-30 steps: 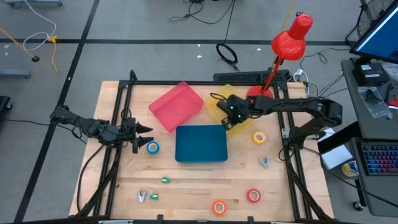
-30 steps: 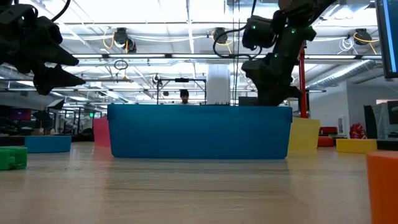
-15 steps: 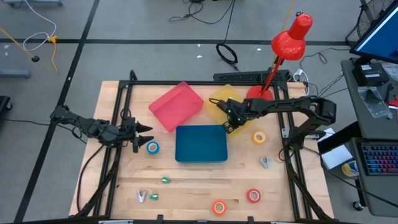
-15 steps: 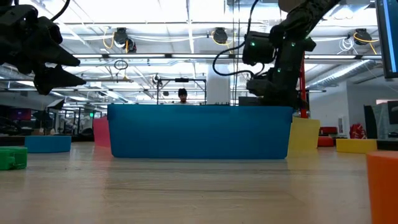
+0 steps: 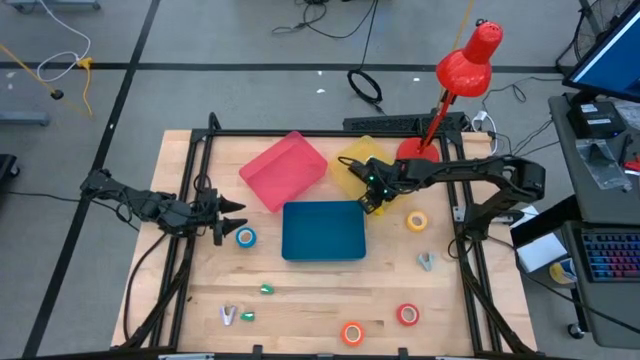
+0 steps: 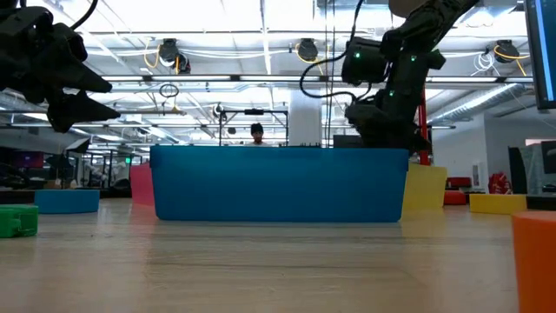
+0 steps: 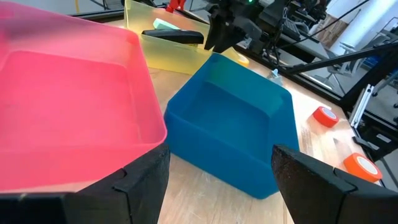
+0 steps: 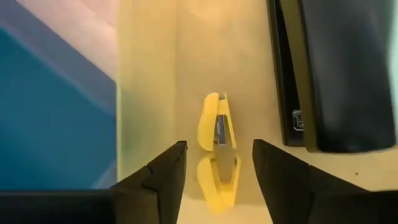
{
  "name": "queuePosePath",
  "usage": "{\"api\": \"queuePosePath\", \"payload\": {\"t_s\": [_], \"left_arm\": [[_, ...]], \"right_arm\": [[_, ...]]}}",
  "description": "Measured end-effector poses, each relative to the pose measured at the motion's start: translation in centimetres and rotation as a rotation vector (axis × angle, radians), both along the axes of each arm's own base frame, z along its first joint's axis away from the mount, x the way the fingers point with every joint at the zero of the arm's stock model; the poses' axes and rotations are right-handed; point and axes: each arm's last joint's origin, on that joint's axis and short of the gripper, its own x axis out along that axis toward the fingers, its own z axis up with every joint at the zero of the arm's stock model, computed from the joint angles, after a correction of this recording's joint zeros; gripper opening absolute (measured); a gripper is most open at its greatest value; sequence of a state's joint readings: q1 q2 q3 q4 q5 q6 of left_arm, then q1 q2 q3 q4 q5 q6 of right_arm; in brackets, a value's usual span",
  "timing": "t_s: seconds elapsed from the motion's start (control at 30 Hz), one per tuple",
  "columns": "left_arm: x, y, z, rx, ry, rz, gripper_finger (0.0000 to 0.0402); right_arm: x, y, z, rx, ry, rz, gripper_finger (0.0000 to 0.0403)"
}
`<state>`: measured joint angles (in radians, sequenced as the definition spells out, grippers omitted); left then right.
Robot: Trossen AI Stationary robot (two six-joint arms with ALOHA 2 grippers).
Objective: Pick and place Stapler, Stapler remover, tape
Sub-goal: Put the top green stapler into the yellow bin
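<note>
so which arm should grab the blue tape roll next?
Left. The left gripper hangs open right beside the blue tape roll. The right gripper is across the table at the yellow bin, open over a yellow stapler remover.

Left arm extended level at table's left side, left gripper [image 5: 238,208] open, empty. Right arm reaches across from the right; right gripper [image 8: 214,171] pointing down, fingers parted, holding nothing.
</note>
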<state>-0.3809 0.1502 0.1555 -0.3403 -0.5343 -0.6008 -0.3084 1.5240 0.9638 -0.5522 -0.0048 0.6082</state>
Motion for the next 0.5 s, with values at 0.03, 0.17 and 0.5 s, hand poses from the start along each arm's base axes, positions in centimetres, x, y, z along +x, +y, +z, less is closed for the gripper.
{"api": "queuePosePath", "payload": {"t_s": [0.03,0.17,0.5], "left_arm": [[0.0,0.0,0.0,-0.004,-0.001,0.001,0.0274],[0.0,0.0,0.0,-0.004,-0.002,0.001,0.0274],[0.0,0.0,0.1,-0.018,-0.009,-0.005,0.0274]], "right_arm": [[-0.1,0.0,0.4,-0.004,-0.016,0.001,0.0184],[-0.9,0.5,2.7,-0.002,-0.112,-0.011,0.0187],[-4.2,6.3,9.2,-0.199,-0.483,0.133,0.0154]]}}
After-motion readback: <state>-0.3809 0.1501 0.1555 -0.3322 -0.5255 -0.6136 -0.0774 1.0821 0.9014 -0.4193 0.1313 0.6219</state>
